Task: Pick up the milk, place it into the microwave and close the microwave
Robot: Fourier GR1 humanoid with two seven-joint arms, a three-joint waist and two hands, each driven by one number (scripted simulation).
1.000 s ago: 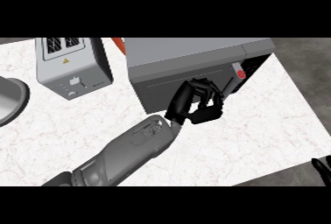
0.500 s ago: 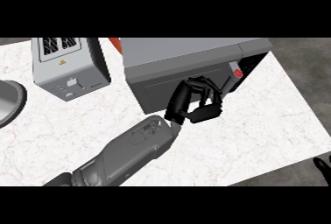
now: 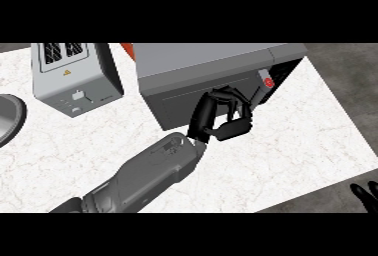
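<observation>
Left hand (image 3: 221,116) is up against the one microwave (image 3: 214,75) front, fingers curled, clutching nothing I can see. Milk isn't visible. One toaster (image 3: 74,75) left of the microwave. Right hand (image 3: 365,194) low right, grip unclear.

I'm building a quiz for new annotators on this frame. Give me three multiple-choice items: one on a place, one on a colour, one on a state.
1. Where is the toaster?
A. left of the microwave
B. on top of it
C. right of it

2. What colour is the round button on the microwave's front?
A. green
B. red
C. blue

3. How are the left hand's fingers?
A. straight and flat
B. hidden
C. curled, at the microwave's front

Answers: 1 A, it stands at the counter's left. 2 B, it shows red. 3 C, they bend inward.
</observation>
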